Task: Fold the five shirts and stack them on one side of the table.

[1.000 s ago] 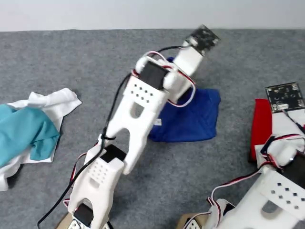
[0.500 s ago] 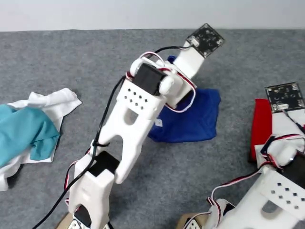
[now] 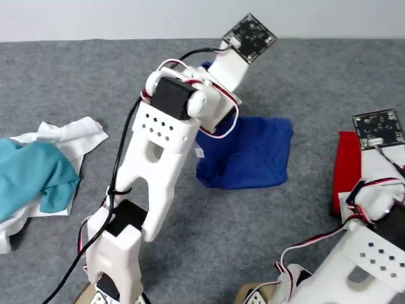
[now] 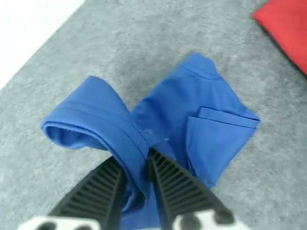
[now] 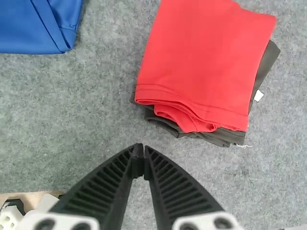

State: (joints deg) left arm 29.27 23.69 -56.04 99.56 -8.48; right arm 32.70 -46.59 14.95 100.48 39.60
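Grey felt table (image 3: 76, 82): carries all five shirts.
Blue shirt (image 3: 253, 155): lies mid-table, partly folded, with one hemmed edge raised off the felt. It looks soft, light and limp, so it will likely sag from a single pinch. The stitched hem or a corner seems the firmest place to take hold.
Teal shirt (image 3: 31, 171): crumpled at the left edge, lying on the white shirt (image 3: 69, 136); both are unfolded.
Red shirt (image 5: 201, 62): folded at the right edge, stacked on the folded dark shirt (image 5: 266, 67).
Left gripper (image 4: 135, 160): clamped on the blue shirt's raised hem.
Right gripper (image 5: 139, 148): fingers together, empty, just near of the red stack.
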